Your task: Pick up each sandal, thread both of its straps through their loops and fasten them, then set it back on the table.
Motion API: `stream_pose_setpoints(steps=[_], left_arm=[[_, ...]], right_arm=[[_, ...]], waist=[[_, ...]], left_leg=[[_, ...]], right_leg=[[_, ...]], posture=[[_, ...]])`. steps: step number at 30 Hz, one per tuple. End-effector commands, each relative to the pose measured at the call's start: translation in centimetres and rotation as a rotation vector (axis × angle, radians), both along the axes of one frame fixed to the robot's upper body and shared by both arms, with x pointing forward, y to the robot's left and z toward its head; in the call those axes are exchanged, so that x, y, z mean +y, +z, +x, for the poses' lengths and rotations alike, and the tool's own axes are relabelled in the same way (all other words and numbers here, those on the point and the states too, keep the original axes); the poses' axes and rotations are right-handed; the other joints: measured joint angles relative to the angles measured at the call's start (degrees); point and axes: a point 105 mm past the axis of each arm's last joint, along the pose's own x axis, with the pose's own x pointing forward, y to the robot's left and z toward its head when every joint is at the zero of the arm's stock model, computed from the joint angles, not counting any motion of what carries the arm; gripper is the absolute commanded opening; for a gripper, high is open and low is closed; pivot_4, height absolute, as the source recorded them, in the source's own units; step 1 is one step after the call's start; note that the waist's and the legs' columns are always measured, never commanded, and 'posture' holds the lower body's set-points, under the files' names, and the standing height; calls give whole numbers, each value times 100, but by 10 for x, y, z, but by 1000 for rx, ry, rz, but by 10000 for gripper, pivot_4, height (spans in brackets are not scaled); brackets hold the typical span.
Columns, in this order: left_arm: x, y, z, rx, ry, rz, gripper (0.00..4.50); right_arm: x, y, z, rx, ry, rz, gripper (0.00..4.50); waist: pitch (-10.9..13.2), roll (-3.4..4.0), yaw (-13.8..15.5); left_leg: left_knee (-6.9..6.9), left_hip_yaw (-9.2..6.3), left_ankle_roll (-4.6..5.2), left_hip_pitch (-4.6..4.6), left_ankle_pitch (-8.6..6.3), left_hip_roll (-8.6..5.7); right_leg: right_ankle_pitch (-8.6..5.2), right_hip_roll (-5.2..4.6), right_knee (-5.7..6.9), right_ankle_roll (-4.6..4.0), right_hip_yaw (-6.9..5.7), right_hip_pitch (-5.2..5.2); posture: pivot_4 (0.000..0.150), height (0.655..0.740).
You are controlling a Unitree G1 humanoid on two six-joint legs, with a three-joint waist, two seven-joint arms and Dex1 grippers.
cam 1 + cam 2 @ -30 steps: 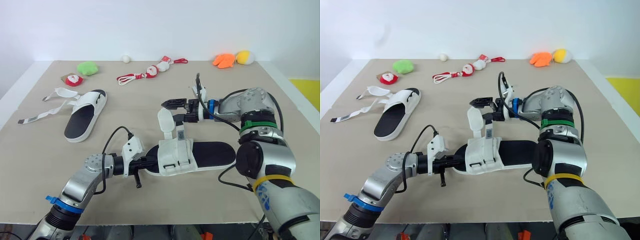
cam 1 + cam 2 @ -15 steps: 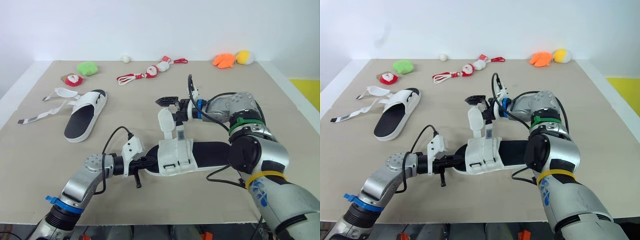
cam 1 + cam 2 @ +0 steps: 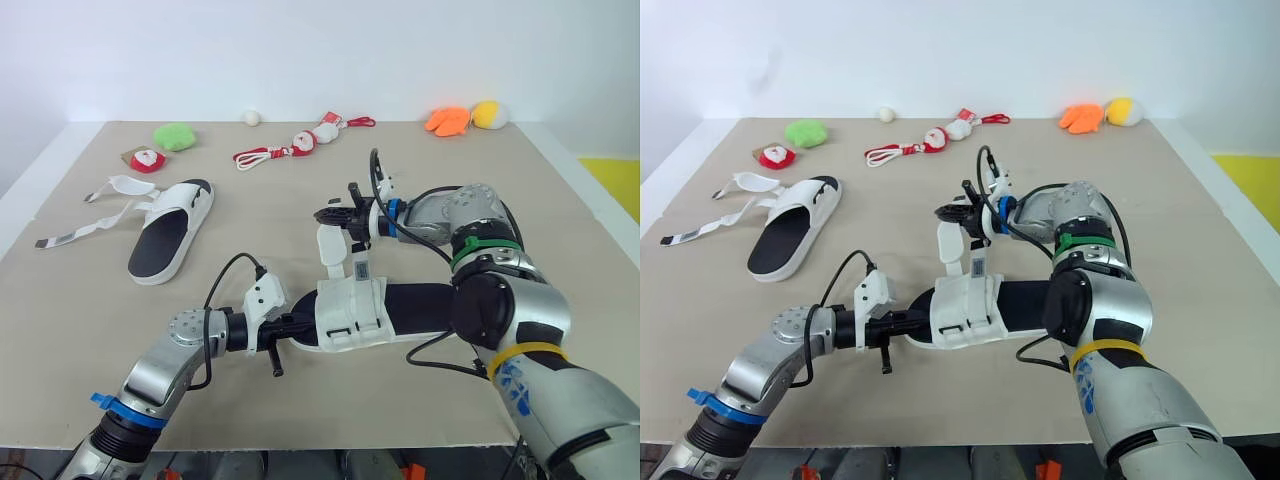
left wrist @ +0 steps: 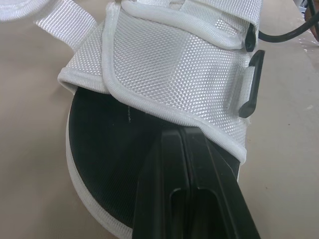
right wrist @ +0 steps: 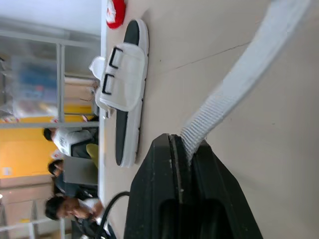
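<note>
Leftmost on the tabletop [image 3: 70, 330] lies the far sandal [image 3: 170, 236], sole down and apart from both arms, its two unfastened straps [image 3: 88, 222] trailing off its left side. Behind it sit a green plush [image 3: 176, 135] and a small red-and-white plush [image 3: 148, 160]. Nearer the front edge, the left gripper [image 4: 185, 134] meets the toe end of the near sandal [image 3: 425, 308]; its fingers [image 4: 164, 179] are pressed together, lying on the black footbed with their tips at the rim of the white woven upper [image 4: 174, 64]. That sandal rests flat, toe toward the left arm and heel toward the right. From its upper a loose strap [image 3: 332, 246] rises away from the robot, and the right gripper [image 3: 330, 214] is clamped on its far end, the webbing pinched between the two black fingers [image 5: 159, 199] just above the tabletop. Along the back edge lie a white ball [image 3: 252, 117], a red-corded toy [image 3: 300, 142], an orange plush [image 3: 447, 121] and a yellow one [image 3: 489, 114], all well apart from the sandals.
</note>
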Motion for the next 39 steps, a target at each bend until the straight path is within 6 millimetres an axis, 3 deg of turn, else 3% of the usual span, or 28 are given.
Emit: stream_pose_setpoints(steps=[1,7,9,12,14,18,25,30,33,39], left_arm=[[0,-25,-6,91,7,60,0],[1,-26,-7,93,4,66,0],[1,-26,-7,94,0,68,0],[2,-27,-7,95,-3,71,0],[2,-27,-8,96,-4,71,0],[1,-27,-7,97,-8,73,0],[3,-28,-8,102,-10,77,0],[3,-29,-8,105,-13,81,0],[4,-29,-9,106,-16,83,0],[3,-31,-10,114,-25,82,0]], right_arm=[[4,21,-2,-214,80,-31,804],[12,41,-33,-800,327,-145,804],[15,49,-58,-1079,444,-159,804],[16,47,-90,-1364,597,-178,804],[15,42,-97,-1486,641,-218,804],[6,-8,-115,-1872,954,-485,804],[1,-27,-125,-2478,1211,-647,804],[3,-23,-126,-2610,1206,-643,804],[5,-14,-133,-2655,1143,-595,11053],[-9,-3,-148,-2646,1144,-598,41011]], waist=[[0,0,2],[3,5,3],[2,4,3],[3,5,6],[2,4,7],[1,1,13],[2,1,3],[4,-4,4],[4,-3,8],[4,-3,18]], left_leg=[[0,0,0,0,0,0],[-2,-5,-3,-4,-2,-1],[-4,-7,-4,-3,-2,0],[-5,-13,-7,-2,-4,2],[-4,-13,-7,0,-4,3],[-3,-12,-10,6,-2,4],[-3,-5,-11,25,-1,6],[-3,-1,-12,54,1,8],[-5,-2,-12,57,1,8],[-13,-3,-12,58,1,5]], right_leg=[[0,0,0,1,0,0],[-8,-1,2,15,-2,-3],[-11,-1,2,20,-6,-2],[-17,-2,3,32,-11,-1],[-16,-2,4,35,-13,1],[-13,-2,3,37,-15,5],[-7,-3,3,16,-12,16],[-19,-3,3,-33,-10,40],[-23,-4,7,-44,-10,43],[-32,-5,10,-53,-5,43]], posture=[[1500,7400],[1500,7400],[1500,7400],[1500,7400],[1500,7400],[1500,7400],[1500,7400],[1500,7400],[1500,7400],[1500,7400]])
